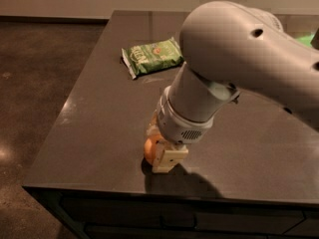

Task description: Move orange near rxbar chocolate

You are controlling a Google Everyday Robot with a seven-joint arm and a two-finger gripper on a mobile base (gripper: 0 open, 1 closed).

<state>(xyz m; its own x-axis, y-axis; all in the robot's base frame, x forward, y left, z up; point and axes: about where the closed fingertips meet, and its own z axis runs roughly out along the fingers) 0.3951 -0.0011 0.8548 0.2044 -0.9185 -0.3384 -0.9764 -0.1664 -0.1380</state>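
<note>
The orange [149, 150] lies on the dark table [99, 113] near its front edge; only its left side shows. My gripper [160, 156] has come down right at the orange, and its tan end covers the fruit's right side. The big white arm [239, 59] reaches in from the right and hides much of the table's middle and right. The rxbar chocolate does not show; it is hidden or out of view.
A green snack bag [152, 56] lies at the back left of the table. The table's front edge [149, 190] runs just below the orange and its left edge [70, 103] drops to a dark floor. A bit of something green [305, 39] shows at the far right.
</note>
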